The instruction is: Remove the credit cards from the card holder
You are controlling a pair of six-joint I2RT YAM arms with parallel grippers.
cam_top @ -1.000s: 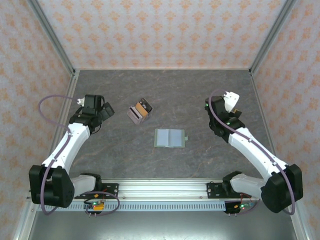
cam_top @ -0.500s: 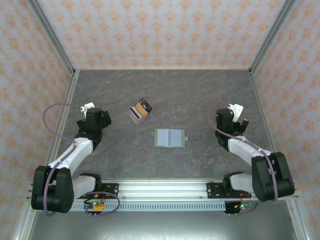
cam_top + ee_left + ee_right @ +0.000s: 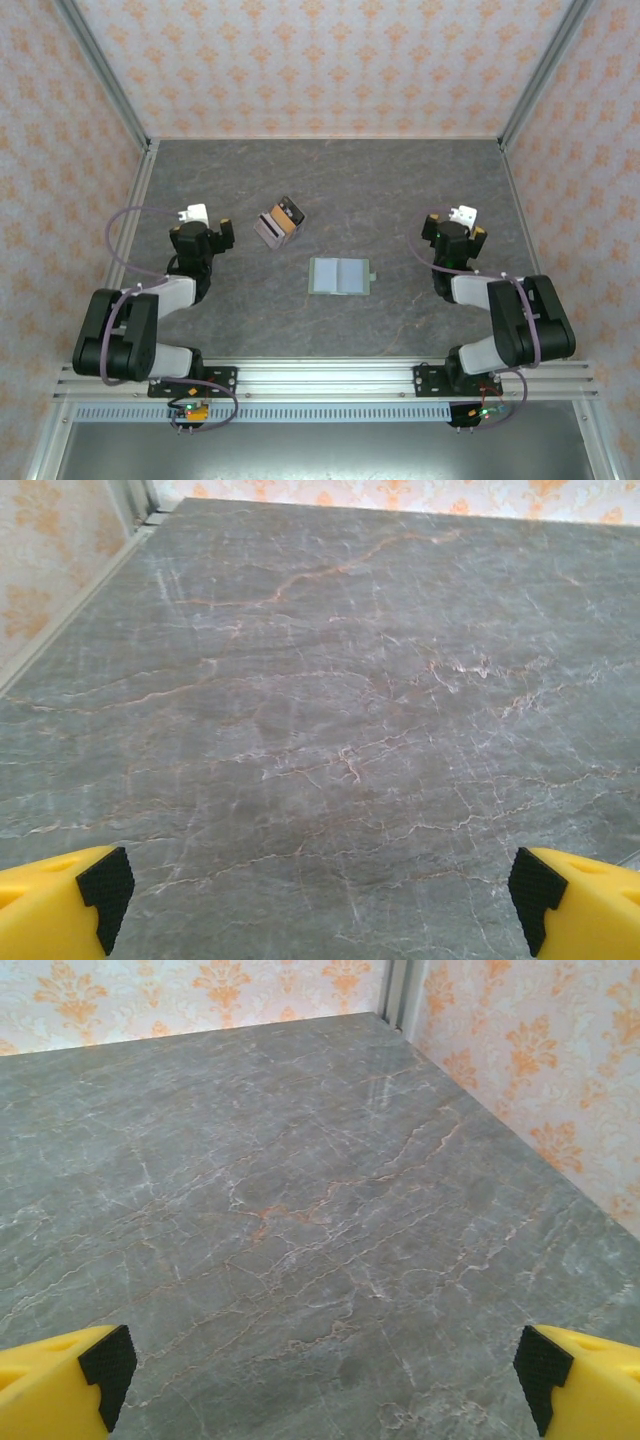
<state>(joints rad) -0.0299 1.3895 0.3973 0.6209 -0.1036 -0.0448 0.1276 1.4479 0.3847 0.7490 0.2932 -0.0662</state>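
The card holder (image 3: pixel 340 276), a flat sage-green two-panel wallet with a small tab on its right side, lies open on the grey marble table (image 3: pixel 380 190), midway between the arms. I cannot make out any credit cards on its panels. My left gripper (image 3: pixel 207 232) is drawn back over the table's left side, well left of the holder. Its yellow, black-padded fingers (image 3: pixel 105 880) stand wide apart over bare marble in the left wrist view (image 3: pixel 320 890). My right gripper (image 3: pixel 455 234) sits folded back at the right, open too (image 3: pixel 325 1375), with nothing between its fingers (image 3: pixel 540 1360).
A small brown, black and beige bundle (image 3: pixel 280 222) lies behind and to the left of the holder, right of my left gripper. Patterned walls with metal posts (image 3: pixel 105 70) enclose the table on three sides. The rail (image 3: pixel 320 375) with both arm bases runs along the near edge.
Both arms have folded back toward their bases, the grippers pulling nearer and turning to face the far wall. The holder and the bundle have not moved.
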